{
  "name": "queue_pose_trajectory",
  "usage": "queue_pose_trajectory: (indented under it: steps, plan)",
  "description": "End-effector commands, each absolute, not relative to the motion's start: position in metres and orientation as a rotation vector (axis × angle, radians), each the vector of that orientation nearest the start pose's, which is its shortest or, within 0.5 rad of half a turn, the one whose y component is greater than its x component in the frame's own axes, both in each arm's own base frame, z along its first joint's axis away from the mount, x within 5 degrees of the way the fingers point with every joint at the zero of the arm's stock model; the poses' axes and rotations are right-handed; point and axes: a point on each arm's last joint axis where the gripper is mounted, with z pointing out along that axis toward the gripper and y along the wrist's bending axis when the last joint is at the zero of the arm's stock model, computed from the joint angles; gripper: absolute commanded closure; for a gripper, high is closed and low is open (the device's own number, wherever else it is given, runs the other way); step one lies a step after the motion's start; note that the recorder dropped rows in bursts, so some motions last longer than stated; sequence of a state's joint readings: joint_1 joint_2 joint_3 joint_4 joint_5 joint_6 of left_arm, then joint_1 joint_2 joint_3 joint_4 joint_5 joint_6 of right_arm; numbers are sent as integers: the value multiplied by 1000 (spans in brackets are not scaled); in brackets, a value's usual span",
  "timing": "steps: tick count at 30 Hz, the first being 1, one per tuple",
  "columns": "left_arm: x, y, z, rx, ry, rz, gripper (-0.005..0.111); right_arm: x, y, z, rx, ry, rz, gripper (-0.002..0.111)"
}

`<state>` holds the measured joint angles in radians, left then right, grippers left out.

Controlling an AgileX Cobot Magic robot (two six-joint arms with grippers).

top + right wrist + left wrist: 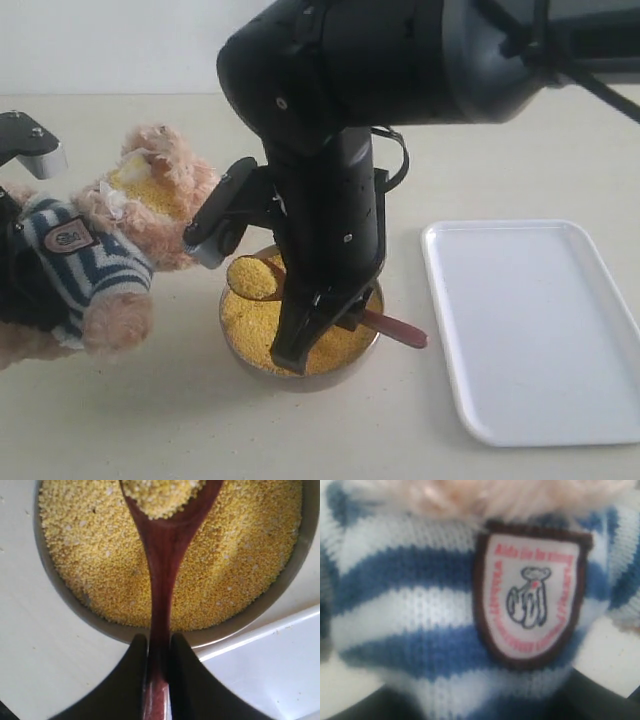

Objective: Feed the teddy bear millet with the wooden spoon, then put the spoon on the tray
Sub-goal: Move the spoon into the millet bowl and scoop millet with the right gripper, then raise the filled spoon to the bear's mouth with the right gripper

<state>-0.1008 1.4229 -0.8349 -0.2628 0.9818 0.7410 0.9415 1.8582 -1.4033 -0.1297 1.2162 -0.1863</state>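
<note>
The teddy bear (100, 250) leans at the left, yellow grains on its muzzle. Its striped shirt and chest badge (530, 595) fill the left wrist view. My left gripper (480, 702) is shut on its body, a dark finger at each side. The millet (250, 330) fills the round metal bowl (75, 605) in the middle. My right gripper (322, 335) hangs over the bowl, shut on the handle of the wooden spoon (162, 555). The spoon's bowl carries a heap of millet (252, 277) and is held just above the metal bowl, pointing toward the bear. The white tray (540, 330) lies to the right.
The black right arm (330, 120) stands tall over the bowl and hides its far side. The spoon's handle end (405, 335) sticks out toward the tray. A corner of the tray (270, 670) lies close beside the bowl. The tabletop (150, 420) is beige.
</note>
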Motion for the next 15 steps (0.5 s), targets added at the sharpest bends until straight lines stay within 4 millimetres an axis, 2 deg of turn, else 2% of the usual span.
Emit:
queue_pose_trajectory:
  steps: [1, 7, 10, 15]
  plan:
    - [231, -45, 220, 1016, 2791, -292, 103, 225, 273, 239, -1638, 2607, -114, 109]
    - [230, -45, 220, 1045, 2787, -295, 103, 232, 261, 253, -1446, 2745, 181, 109]
    - [230, -46, 220, 1042, 2787, -301, 103, 231, 268, 262, -1392, 2752, 283, 109]
    - [231, -46, 221, 1037, 2782, -300, 103, 234, 288, 300, -1322, 2633, 329, 109]
